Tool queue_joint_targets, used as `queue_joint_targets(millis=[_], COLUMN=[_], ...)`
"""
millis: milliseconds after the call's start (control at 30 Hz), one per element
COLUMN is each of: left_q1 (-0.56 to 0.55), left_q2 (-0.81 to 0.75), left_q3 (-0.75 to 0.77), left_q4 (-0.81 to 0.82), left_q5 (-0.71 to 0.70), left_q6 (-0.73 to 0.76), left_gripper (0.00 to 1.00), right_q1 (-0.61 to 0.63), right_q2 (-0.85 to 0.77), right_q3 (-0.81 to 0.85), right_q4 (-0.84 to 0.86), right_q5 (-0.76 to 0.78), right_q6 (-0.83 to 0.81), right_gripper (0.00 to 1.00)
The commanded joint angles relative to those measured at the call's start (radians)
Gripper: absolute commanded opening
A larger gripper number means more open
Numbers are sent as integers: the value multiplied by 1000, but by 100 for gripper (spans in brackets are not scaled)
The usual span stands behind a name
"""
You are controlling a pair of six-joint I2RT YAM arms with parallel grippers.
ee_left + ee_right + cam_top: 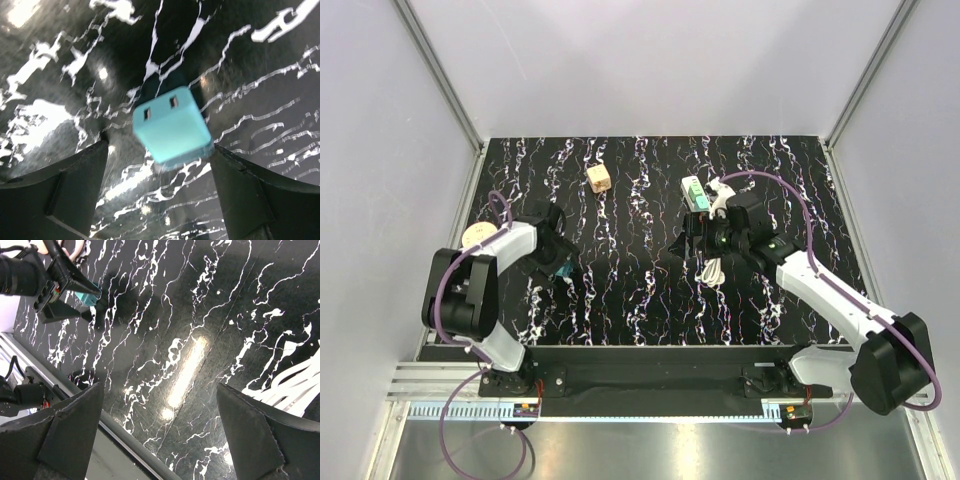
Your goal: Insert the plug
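The light-green plug [693,190] lies at the back of the black marbled table [640,300], on a white part of the power strip [719,189]; the right arm hides most of the strip. My right gripper [688,245] is open and empty, just in front of the plug; in the right wrist view [159,386] only bare table lies between its fingers. My left gripper [558,262] is open at the left. A teal block [172,125] with two slots sits between its fingertips, close against the right finger [250,190]. The teal block also shows in the top view [561,270].
The strip's white cord [712,272] lies under the right arm and shows at the right edge of the right wrist view [300,385]. A wooden cube [599,178] sits at the back left of centre. A round wooden piece [478,235] lies by the left wall.
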Motion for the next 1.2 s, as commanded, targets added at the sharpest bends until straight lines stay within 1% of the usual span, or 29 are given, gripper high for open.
queue_joint_targets(millis=[0, 333, 400, 433, 500, 533, 567, 633, 667, 700, 733, 800, 833, 867, 900, 933, 967, 1000, 1033, 1067, 1100, 1167], left_q1=[15, 57, 67, 70, 73, 73, 71, 71, 73, 73, 71, 68, 64, 45, 33, 18, -22, -42, -63, -100, -116, -143], left_q2=[32, 64, 70, 74, 78, 76, 76, 67, 62, 58, 42, 15, -34, -63, -133, -174, -213, -294, -332, -370, -436, -491], left_q3=[48, 56, 56, 56, 51, 50, 46, 36, 36, 36, 37, 31, 27, 22, 13, 8, 2, -15, -27, -59, -76, -125], left_q4=[42, 61, 65, 64, 73, 76, 82, 92, 93, 96, 99, 117, 130, 142, 165, 179, 196, 241, 274, 353, 396, 507], left_q5=[37, 14, 12, 15, 23, 26, 37, 51, 71, 74, 138, 186, 206, 228, 233, 233, 233, 235, 249, 261, 276, 311], left_q6=[47, 99, 104, 107, 113, 116, 124, 133, 146, 157, 170, 194, 199, 203, 202, 184, 168, 148, 124, 70, 43, -38], left_gripper=[85, 82, 80, 77, 56, 49, 39, 31, 25, 9, 0, 0, 0, 0, 0, 0, 0, 0, 0, 0, 0, 0], right_q1=[1, 1, 1, -1, 1, 1, -1, 1, 1, -1, 1, 5, 10, 19, 30, 63, 79, 94, 115, 129, 139, 188], right_q2=[9, 26, 29, 32, 34, 35, 37, 43, 58, 71, 81, 116, 124, 130, 129, 127, 124, 123, 124, 129, 130, 141], right_q3=[-4, -15, -18, -19, -24, -27, -35, -41, -42, -41, -38, -16, -7, 2, 2, -1, -13, -22, -33, -59, -73, -91], right_q4=[50, 72, 78, 76, 84, 90, 96, 127, 134, 148, 154, 161, 162, 168, 196, 220, 246, 335, 381, 433, 563, 683], right_q5=[-19, -21, -19, -24, -27, -31, -36, -50, -59, -68, -92, -119, -126, -120, -110, -73, -53, -33, -6, 4, 19, 39], right_q6=[8, 4, 4, 2, 2, 1, 1, 10, 20, 28, 39, 77, 96, 135, 160, 186, 245, 279, 313, 380, 410, 436], right_gripper=[100, 100, 100, 100, 100, 100, 100, 100, 100, 100, 100, 99, 98, 98, 97, 96, 94, 93, 87, 83, 79, 74])
